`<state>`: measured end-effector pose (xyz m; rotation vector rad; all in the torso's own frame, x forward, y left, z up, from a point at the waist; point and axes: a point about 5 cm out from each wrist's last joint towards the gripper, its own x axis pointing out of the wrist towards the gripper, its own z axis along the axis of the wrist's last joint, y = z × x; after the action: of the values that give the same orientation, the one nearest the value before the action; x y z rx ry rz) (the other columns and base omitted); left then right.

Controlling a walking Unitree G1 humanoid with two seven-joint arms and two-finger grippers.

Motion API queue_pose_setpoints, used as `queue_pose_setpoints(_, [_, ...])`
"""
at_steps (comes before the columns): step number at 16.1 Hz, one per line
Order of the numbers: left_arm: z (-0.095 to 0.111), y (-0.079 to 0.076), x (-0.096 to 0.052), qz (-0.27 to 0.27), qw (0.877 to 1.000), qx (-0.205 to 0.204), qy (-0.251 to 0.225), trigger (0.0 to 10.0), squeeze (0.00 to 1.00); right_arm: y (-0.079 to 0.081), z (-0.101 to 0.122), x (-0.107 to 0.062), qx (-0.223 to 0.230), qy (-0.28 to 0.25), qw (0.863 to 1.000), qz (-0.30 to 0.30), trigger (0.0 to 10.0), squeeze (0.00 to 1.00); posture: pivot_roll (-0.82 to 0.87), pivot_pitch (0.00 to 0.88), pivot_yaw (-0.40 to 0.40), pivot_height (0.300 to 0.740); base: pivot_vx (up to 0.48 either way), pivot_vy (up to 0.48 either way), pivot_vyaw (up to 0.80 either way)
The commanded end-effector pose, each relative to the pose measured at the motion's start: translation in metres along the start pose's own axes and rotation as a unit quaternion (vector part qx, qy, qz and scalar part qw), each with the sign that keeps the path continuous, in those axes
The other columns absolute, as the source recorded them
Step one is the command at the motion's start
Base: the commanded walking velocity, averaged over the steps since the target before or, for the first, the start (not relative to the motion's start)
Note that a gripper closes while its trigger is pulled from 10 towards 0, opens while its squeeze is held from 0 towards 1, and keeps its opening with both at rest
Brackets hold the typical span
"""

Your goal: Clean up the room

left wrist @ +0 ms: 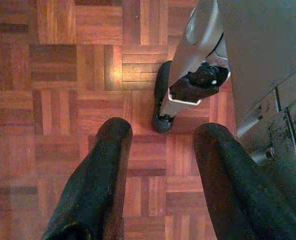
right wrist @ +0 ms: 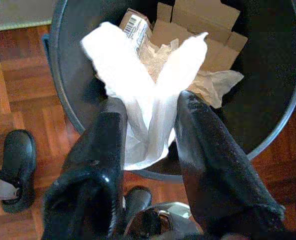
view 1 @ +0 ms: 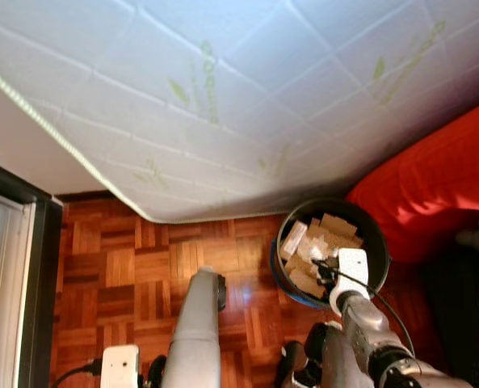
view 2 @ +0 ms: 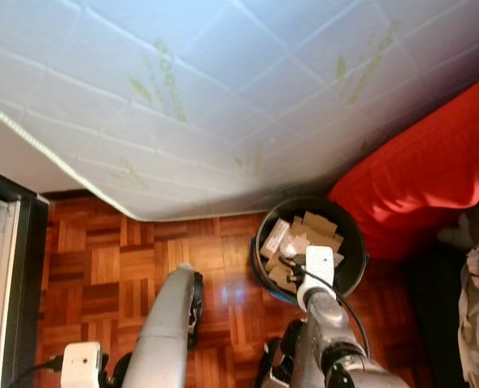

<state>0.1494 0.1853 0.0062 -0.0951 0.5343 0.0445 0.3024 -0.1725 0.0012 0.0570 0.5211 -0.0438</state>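
Right gripper (right wrist: 150, 125) is open and has let go of a crumpled white tissue (right wrist: 138, 90) right above the black bin (view 1: 376, 234) of cardboard scraps (right wrist: 197, 25), so I'd just let it fall past the rim.

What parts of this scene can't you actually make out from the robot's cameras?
- Bottom of the bin: covered by cardboard, eye views.
- White wrapper at the right end effector: any print is washed out by glare, right wrist view.
- Red bedding: cut off by the eye views' right edge.
- Left end effector: open over parquet floor; the robot's body hides the floor beside it.
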Motion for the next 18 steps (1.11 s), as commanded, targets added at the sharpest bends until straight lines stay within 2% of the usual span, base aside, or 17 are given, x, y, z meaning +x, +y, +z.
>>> queue_pose_setpoints(1, [0.085,-0.023,-0.011,-0.063,0.976,0.013,-0.207,10.0,0.0,-0.002,-0.016,-0.004,0.004,0.027,1.0,-0.004,10.0,0.9,0.23,0.427,-0.003,0.64,0.0,0.0,0.0])
queue_pose_setpoints(3, [0.09,-0.019,-0.009,-0.053,0.978,0.017,-0.203,10.0,0.0,0.0,-0.015,-0.004,0.004,0.026,1.0,-0.003,10.0,0.88,0.23,0.421,-0.002,0.64,0.0,0.0,0.0])
queue_pose_setpoints(4, [0.091,-0.017,-0.009,-0.051,0.98,0.051,-0.188,10.0,0.0,0.001,-0.015,-0.003,0.001,0.026,1.0,-0.002,10.0,0.0,0.23,0.419,-0.002,0.64,0.0,0.0,0.0])
queue_pose_setpoints(6, [0.087,-0.009,-0.005,-0.036,0.974,0.158,-0.16,10.0,0.0,0.003,-0.015,-0.003,0.001,0.027,1.0,-0.002,10.0,0.0,0.23,0.416,0.002,0.64,0.0,0.0,0.0])
queue_pose_setpoints(8, [0.088,0.007,0.001,0.0,0.968,0.204,-0.144,10.0,0.0,0.002,-0.015,-0.003,0.003,0.027,1.0,-0.008,10.0,0.0,0.23,0.413,0.004,0.64,0.0,0.0,0.0])
queue_pose_setpoints(10, [0.094,0.01,0.002,-0.054,0.95,0.274,-0.139,10.0,0.0,-0.004,-0.013,-0.004,0.005,0.017,0.999,-0.029,10.0,0.0,0.23,0.416,0.005,0.64,0.0,0.0,0.0])
queue_pose_setpoints(11, [0.093,0.013,0.002,-0.059,0.937,0.318,-0.129,10.0,0.0,-0.005,-0.012,-0.004,0.006,0.015,0.999,-0.031,10.0,0.0,0.23,0.417,0.006,0.64,0.0,0.0,0.0])
queue_pose_setpoints(12, [0.09,0.018,0.003,-0.054,0.919,0.376,-0.111,10.0,0.0,-0.005,-0.011,-0.003,0.006,0.013,0.999,-0.033,10.0,0.0,0.23,0.417,0.006,0.64,0.0,0.0,0.0])
queue_pose_setpoints(13, [0.09,0.026,0.004,-0.026,0.919,0.378,-0.107,10.0,0.0,-0.008,-0.01,-0.003,0.009,0.009,0.999,-0.038,10.0,0.0,0.23,0.415,0.01,0.64,0.0,0.0,0.0])
queue_pose_setpoints(15, [0.093,0.027,0.004,-0.015,0.921,0.37,-0.121,10.0,0.0,-0.01,-0.009,-0.003,0.012,0.008,0.999,-0.044,10.0,0.0,0.23,0.415,0.01,0.64,0.0,0.0,0.0])
queue_pose_setpoints(16, [0.099,0.018,0.004,-0.02,0.928,0.34,-0.149,10.0,0.0,-0.012,-0.008,-0.003,0.012,0.007,0.999,-0.049,10.0,0.0,0.23,0.414,0.009,0.64,0.0,0.0,0.0])
queue_pose_setpoints(18, [0.104,0.005,0.004,-0.044,0.93,0.313,-0.187,10.0,0.0,-0.012,-0.006,-0.003,0.014,-0.001,0.999,-0.049,10.0,0.0,0.23,0.409,0.006,0.64,0.0,0.0,0.0])
